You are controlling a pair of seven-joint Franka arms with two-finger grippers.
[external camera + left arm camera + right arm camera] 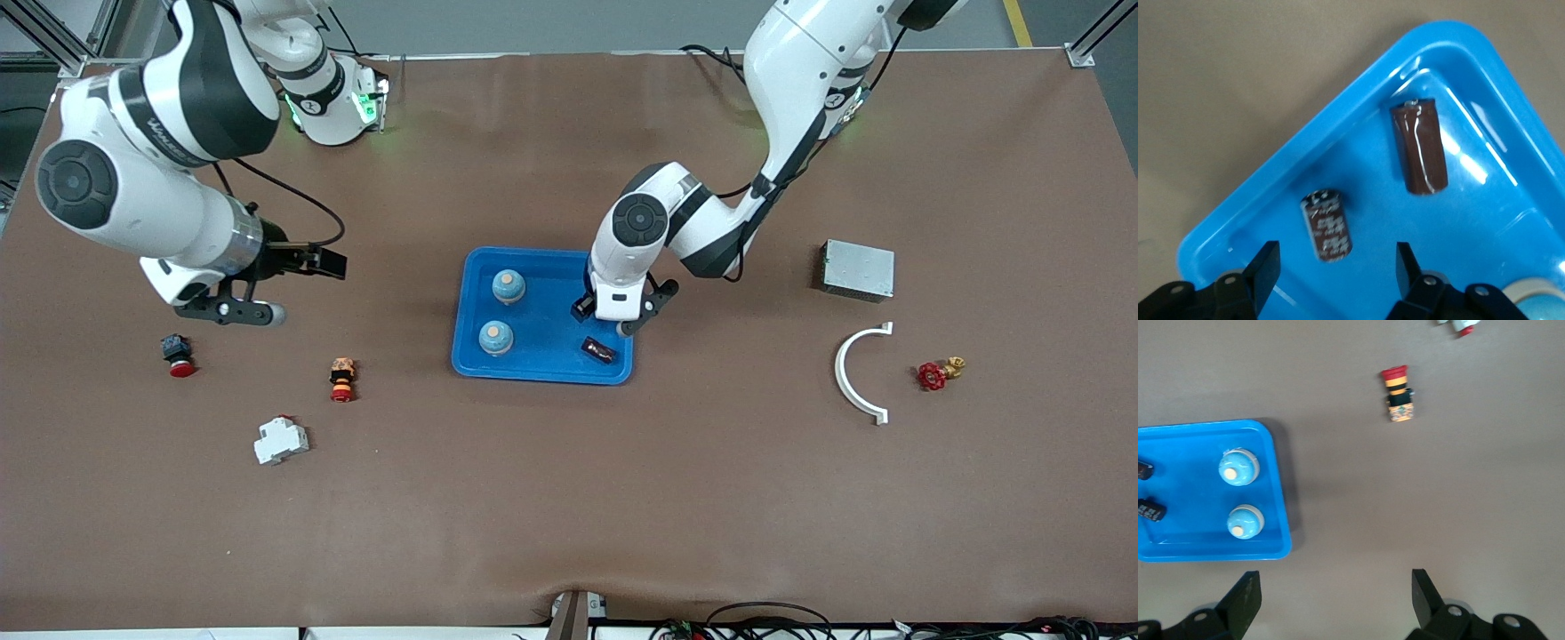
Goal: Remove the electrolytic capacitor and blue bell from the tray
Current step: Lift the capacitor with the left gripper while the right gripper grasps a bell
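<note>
In the front view, your left claw hangs over the blue plastic tray at the end toward the left arm, just above a dark brown cylindrical capacitor lying in that corner. Two pale blue dome-shaped bells stand in the tray toward the right arm's end. Your right claw hovers over bare brown tabletop, well apart from the tray.

In the left wrist view, the left claw's fingers are spread wide and hold nothing; two brown capacitors lie in the tray, one between the fingertips and one nearer the rim.

In the right wrist view, the right claw is likewise spread and empty, with both bells seen in the tray.
</note>
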